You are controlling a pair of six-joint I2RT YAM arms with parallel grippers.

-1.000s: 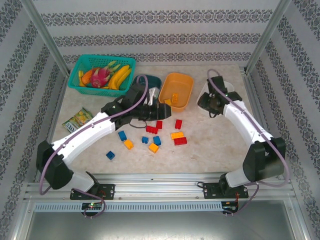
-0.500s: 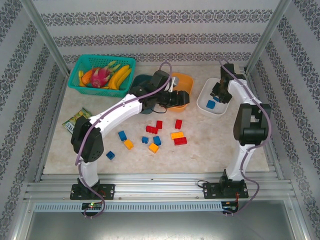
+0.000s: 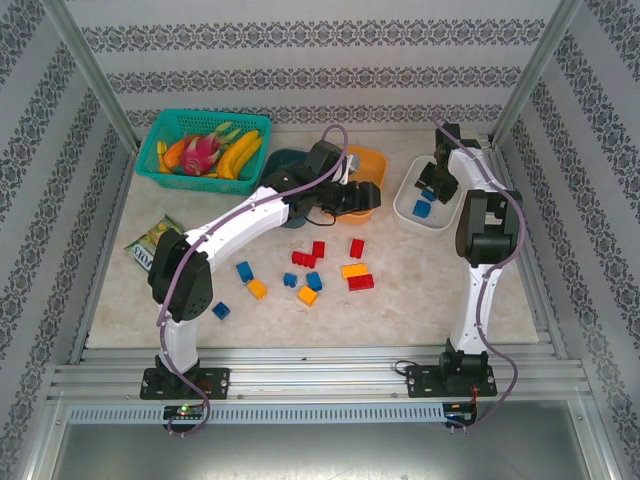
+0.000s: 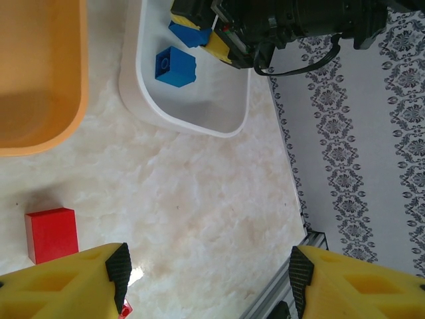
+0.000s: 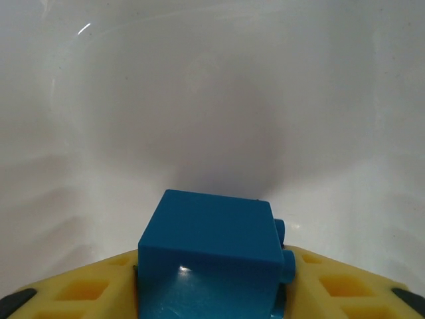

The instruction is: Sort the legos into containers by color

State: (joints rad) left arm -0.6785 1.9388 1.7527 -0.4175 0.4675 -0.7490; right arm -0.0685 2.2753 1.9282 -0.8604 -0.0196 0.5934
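My right gripper hangs low inside the white container, opening around a blue lego that sits between its yellow fingers. A second blue lego lies loose on the white floor beside it. My left gripper is open and holds nothing; it hovers at the front edge of the orange container, pointing toward the white one. The dark teal-blue container is partly hidden behind the left arm. Red, orange-yellow and blue legos lie scattered on the table in front.
A teal lattice basket of toy fruit stands at the back left. A snack packet lies near the left edge. The metal frame rail runs close along the right of the white container.
The left arm shifted a little to the right at the orange container. The right arm reached back over the white container and came down into it with its blue lego.
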